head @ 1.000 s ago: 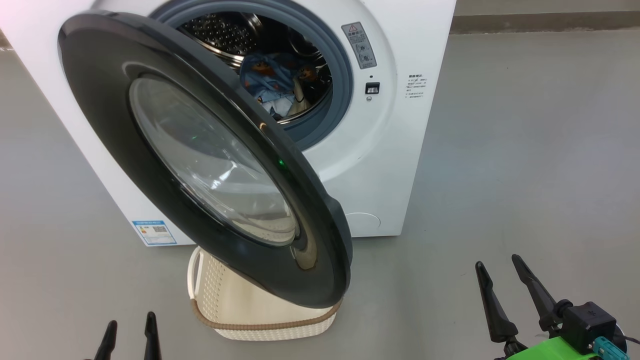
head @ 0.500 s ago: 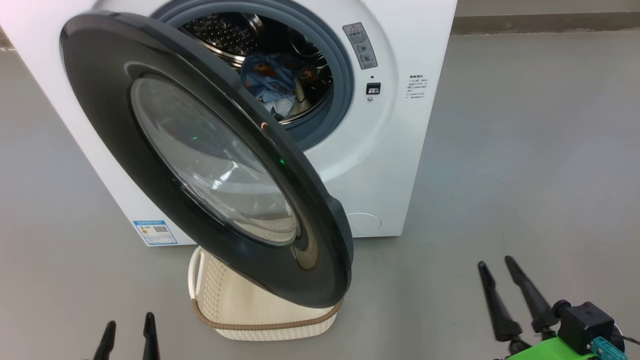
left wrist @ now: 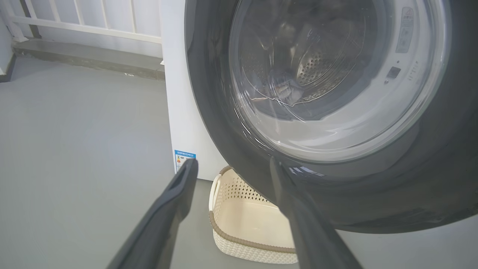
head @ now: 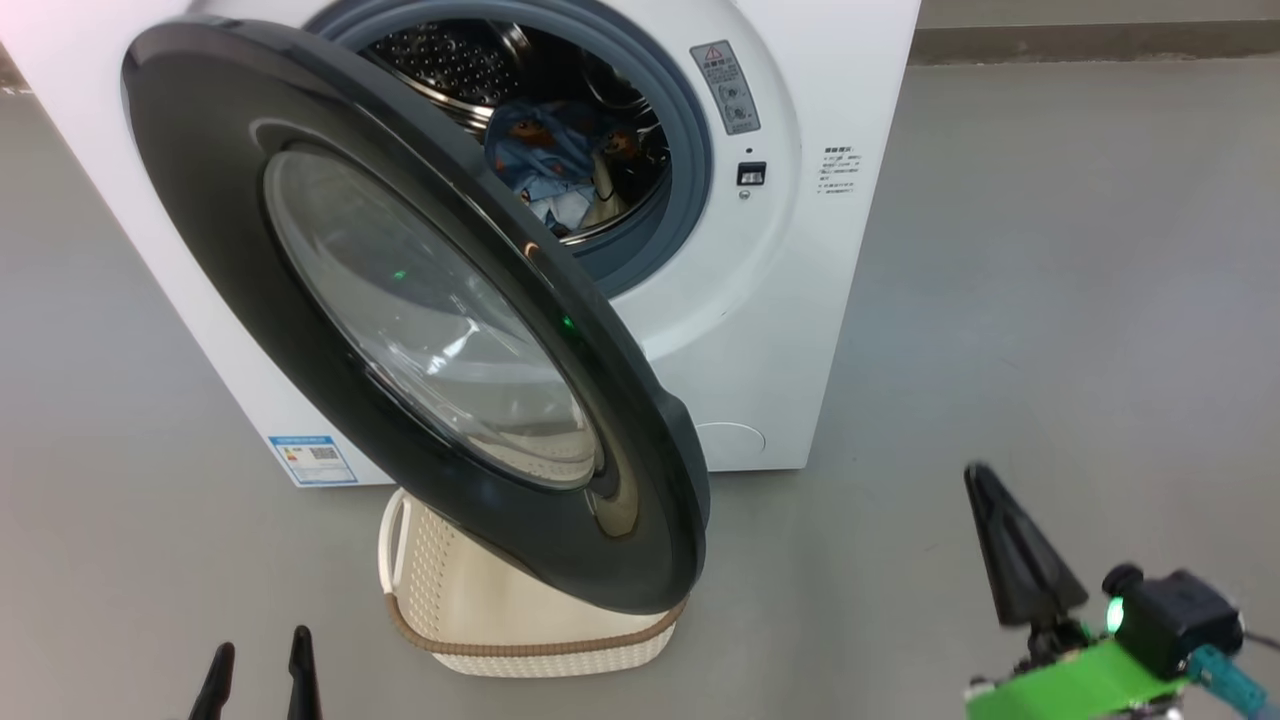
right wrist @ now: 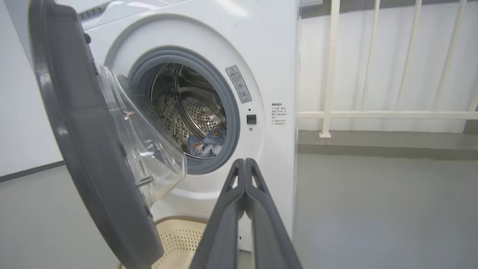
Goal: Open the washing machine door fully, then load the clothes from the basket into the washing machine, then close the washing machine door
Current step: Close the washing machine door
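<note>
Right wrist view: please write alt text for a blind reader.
A big white front-loading washing machine stands with its round black-rimmed glass door swung open; light blue clothes lie in the steel drum. The right hand, shut, points at it.

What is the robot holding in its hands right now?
Nothing. The left gripper is open and empty, and the right gripper is shut on nothing. The clothes lie inside the washing machine.

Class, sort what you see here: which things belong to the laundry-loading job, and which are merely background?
Job in hand:
washing machine door, open
clothes, in the drum
basket, on the floor below the door
washing machine

Just background:
white railing
blue label sticker
grey floor
</note>
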Available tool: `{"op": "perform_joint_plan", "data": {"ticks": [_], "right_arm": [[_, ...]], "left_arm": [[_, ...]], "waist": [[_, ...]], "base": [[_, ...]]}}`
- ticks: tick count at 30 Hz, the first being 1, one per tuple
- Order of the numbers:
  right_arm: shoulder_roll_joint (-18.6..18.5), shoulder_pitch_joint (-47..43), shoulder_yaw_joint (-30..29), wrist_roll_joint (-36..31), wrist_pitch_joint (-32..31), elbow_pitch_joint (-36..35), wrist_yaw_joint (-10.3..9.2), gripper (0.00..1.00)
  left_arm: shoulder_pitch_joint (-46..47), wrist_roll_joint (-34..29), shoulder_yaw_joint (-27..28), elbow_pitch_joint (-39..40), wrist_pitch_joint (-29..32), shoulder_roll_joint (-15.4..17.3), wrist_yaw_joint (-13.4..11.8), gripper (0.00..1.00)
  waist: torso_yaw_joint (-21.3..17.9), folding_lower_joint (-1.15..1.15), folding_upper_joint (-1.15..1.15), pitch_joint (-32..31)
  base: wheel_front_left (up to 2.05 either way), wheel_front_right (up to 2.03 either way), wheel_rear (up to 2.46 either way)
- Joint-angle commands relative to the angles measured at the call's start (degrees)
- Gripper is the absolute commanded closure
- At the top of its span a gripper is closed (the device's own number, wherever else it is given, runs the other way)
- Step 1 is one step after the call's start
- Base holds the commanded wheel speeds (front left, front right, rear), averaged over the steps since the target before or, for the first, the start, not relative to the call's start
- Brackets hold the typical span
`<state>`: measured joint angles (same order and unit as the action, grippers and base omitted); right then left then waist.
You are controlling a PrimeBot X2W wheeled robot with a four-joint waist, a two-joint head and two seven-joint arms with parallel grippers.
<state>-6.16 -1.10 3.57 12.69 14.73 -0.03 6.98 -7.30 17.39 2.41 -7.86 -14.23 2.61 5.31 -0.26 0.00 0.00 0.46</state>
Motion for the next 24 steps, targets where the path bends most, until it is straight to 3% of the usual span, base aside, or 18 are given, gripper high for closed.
{"op": "perform_joint_plan", "data": {"ticks": [1, 7, 13, 24], "right_arm": [[-0.8, 4.1, 2.2, 0.3, 0.3, -3.6, 0.51, 1.00], [-0.8, 9.5, 6.5, 0.9, 0.3, -9.9, 0.51, 1.00], [0.2, 14.9, 16.8, 2.2, 0.3, -13.0, 0.51, 1.00], [1.9, 14.9, 29.6, 5.9, 0.3, -2.6, 0.51, 1.00]], "left_arm": [[1.0, -0.4, 1.8, 1.2, -0.8, 0.3, -0.1, 0.00], [1.2, -0.6, 1.7, 1.3, -0.8, 0.3, 0.0, 0.00], [1.5, -0.7, 1.5, 1.1, -0.8, 0.3, 0.2, 0.00], [2.0, 0.3, 0.1, 1.3, -0.8, 0.3, -0.1, 0.00]], "waist": [[0.1, 0.00, 0.00, 0.1], [0.4, 0.00, 0.00, 0.2], [1.4, 0.00, 0.00, 0.1], [4.3, 0.00, 0.00, 0.3]], "base": [[0.00, 0.00, 0.00], [0.00, 0.00, 0.00], [0.00, 0.00, 0.00], [0.00, 0.00, 0.00]]}}
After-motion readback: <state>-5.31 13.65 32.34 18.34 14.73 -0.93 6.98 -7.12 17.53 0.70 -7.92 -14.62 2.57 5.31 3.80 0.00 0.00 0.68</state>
